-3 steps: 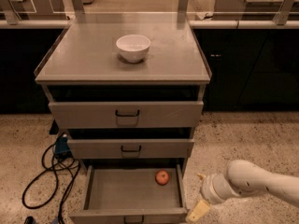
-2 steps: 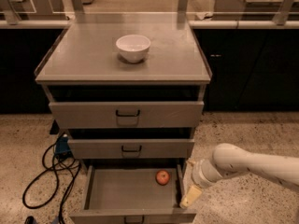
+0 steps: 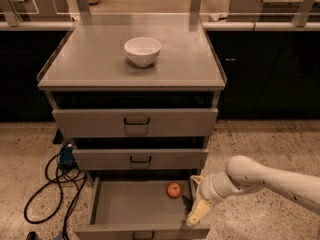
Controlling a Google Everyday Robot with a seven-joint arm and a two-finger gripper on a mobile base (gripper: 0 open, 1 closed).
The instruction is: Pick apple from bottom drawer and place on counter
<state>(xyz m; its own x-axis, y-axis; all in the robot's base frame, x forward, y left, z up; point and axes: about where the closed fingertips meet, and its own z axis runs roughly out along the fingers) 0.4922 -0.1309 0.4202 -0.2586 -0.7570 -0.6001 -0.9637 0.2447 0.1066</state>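
Note:
The apple point(image 3: 174, 190) is small and red-orange. It lies on the floor of the pulled-out bottom drawer point(image 3: 130, 206), near its back right corner. My gripper point(image 3: 197, 210) hangs over the drawer's right wall, just right of and in front of the apple, apart from it. One pale finger point(image 3: 200, 212) points down. The white arm comes in from the right. The counter point(image 3: 100, 59) is the grey cabinet top above.
A white bowl point(image 3: 142, 51) stands on the counter near its middle back. Two shut drawers with black handles point(image 3: 136, 122) sit above the open one. Black cables and a blue box point(image 3: 66, 156) lie on the speckled floor at the left. Dark cabinets stand behind.
My arm and gripper have moved left from beside the cabinet to the right wall of the bottom drawer, closer to the apple. The apple and bowl have not moved.

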